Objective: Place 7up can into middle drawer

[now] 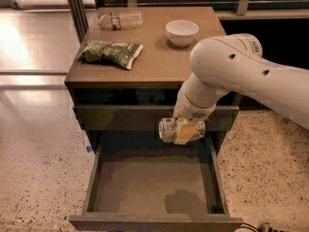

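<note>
Your gripper (186, 131) hangs just below the bench's front edge, right of its middle, with the tan fingers (184, 134) pinched onto the 7up can (168, 129). The can is off every surface, held in the air. Its long axis lies level and runs side to side, roughly parallel to the bench's front edge. One silvery end points toward the left edge's side, and the other end pokes out past the fingers. The can sits in front of the closed drawer front (120, 117) under the bench top (159, 64) and above the rear right part of the middle drawer (140, 180). That drawer is pulled out wide, with its grey-brown floor showing. A dark shadow (186, 202) falls on that floor toward its front right. The white arm (231, 64) comes in from your right and crosses over the bench's front right corner. On the bench top, a clear plastic bottle (120, 20) lies on its side near the back left corner. A white bowl (182, 32) stands near the back edge, right of the middle. A green snack bag (110, 52) lies toward the left edge.
</note>
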